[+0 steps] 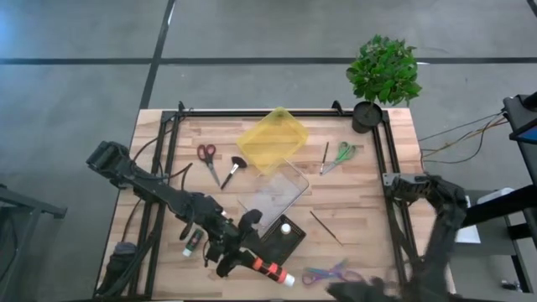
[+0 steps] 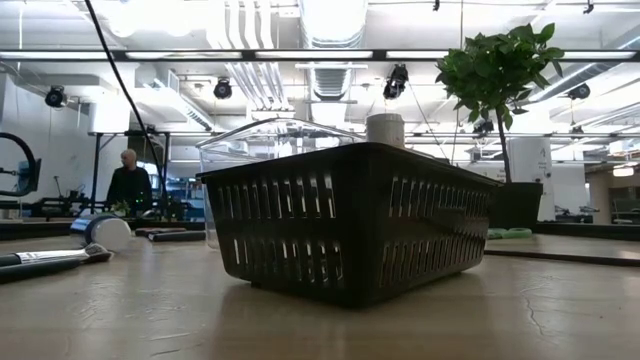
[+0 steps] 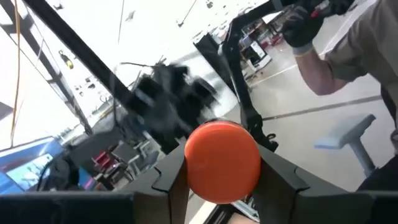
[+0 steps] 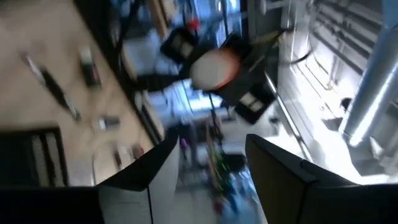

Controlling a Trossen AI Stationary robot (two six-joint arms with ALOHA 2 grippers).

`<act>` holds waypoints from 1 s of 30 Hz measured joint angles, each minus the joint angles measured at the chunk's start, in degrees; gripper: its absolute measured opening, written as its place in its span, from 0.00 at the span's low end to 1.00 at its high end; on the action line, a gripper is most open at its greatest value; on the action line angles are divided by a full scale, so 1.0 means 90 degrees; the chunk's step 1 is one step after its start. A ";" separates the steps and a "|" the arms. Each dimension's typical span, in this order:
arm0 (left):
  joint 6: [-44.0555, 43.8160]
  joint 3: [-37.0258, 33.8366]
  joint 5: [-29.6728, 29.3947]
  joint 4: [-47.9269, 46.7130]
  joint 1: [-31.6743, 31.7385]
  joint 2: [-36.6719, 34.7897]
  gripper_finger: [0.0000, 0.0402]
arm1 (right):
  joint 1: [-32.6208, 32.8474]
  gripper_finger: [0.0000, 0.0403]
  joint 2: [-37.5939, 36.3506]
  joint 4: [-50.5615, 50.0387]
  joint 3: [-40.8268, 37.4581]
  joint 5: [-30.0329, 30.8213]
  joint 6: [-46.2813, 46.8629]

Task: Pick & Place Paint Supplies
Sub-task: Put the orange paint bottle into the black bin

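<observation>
Orange-red bottle held at the table's near edge.

The left gripper [image 1: 252,262] is closed on the orange-red paint bottle [image 1: 273,271], with the green bottle [image 1: 193,242] lying to its left and the black basket [image 1: 281,239] just beyond it, where one white-capped bottle [image 1: 286,227] is already placed. Brushes [image 1: 234,169] are left out. The right gripper [image 4: 211,162] is seen parted and empty. No writing can be read.

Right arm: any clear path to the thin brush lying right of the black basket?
Probably yes. The thin brush lies alone on bare wood beside the black basket, with the right gripper empty and open near the front edge.
</observation>
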 joint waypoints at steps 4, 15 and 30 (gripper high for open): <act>0.0038 0.0000 -0.0002 0.0047 -0.0010 0.0000 0.35 | -0.0369 0.46 -0.0031 0.0064 -0.0414 0.0082 0.0237; 0.0381 0.0000 -0.0090 0.0109 -0.0010 -0.0037 0.35 | -0.0345 0.46 -0.0288 0.0485 0.0150 0.0689 -0.1158; 0.0326 -0.0140 -0.0516 -0.0739 -0.0041 -0.0696 0.35 | 0.0097 0.46 -0.2693 -0.2830 0.0469 -0.1247 0.6605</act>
